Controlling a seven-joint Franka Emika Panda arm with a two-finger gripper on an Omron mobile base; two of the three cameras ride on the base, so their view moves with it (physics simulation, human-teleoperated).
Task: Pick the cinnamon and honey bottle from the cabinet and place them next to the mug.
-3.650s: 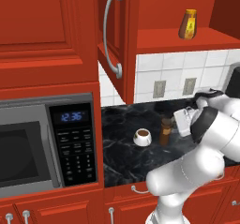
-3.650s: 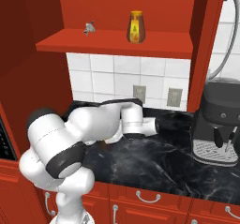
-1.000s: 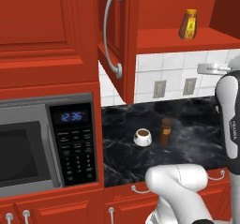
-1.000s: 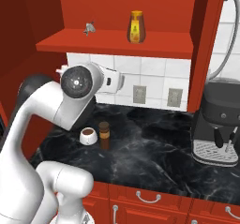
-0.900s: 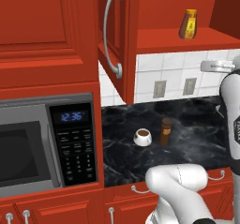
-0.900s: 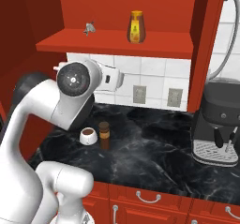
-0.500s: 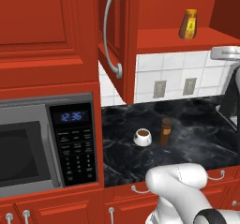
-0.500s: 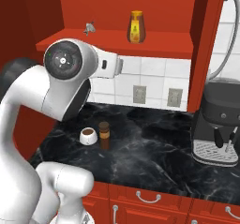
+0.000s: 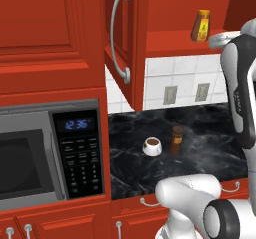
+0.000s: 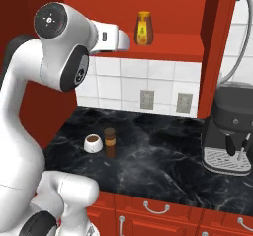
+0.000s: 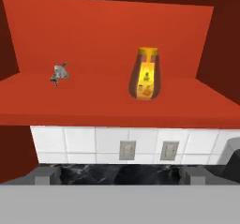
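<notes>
The amber honey bottle (image 11: pixel 146 74) stands upright on the shelf of the open red cabinet (image 10: pixel 168 53), in front of my gripper (image 11: pixel 119 176). The gripper is open, its fingertips (image 11: pixel 47 175) wide apart with nothing between them. In the right base view the gripper (image 10: pixel 125 41) hovers at shelf height just left of the honey bottle (image 10: pixel 143 28), not touching it. Down on the black counter, the dark brown cinnamon (image 10: pixel 109 142) stands upright right beside the white mug (image 10: pixel 93 142). The left base view shows the mug (image 9: pixel 152 146), the cinnamon (image 9: pixel 176 139) and the honey bottle (image 9: pixel 201 25).
The cabinet door (image 9: pixel 131 43) with its curved silver handle hangs open to the left. A small grey object (image 11: pixel 59 73) lies on the shelf left of the bottle. A coffee machine (image 10: pixel 231 131) stands at the counter's right and a microwave (image 9: pixel 45 153) at its left.
The arm has swung upward and the hand has risen from the tiled wall's height to shelf level, closer to the honey bottle. The jaws stayed open. Cinnamon and mug have not moved.
</notes>
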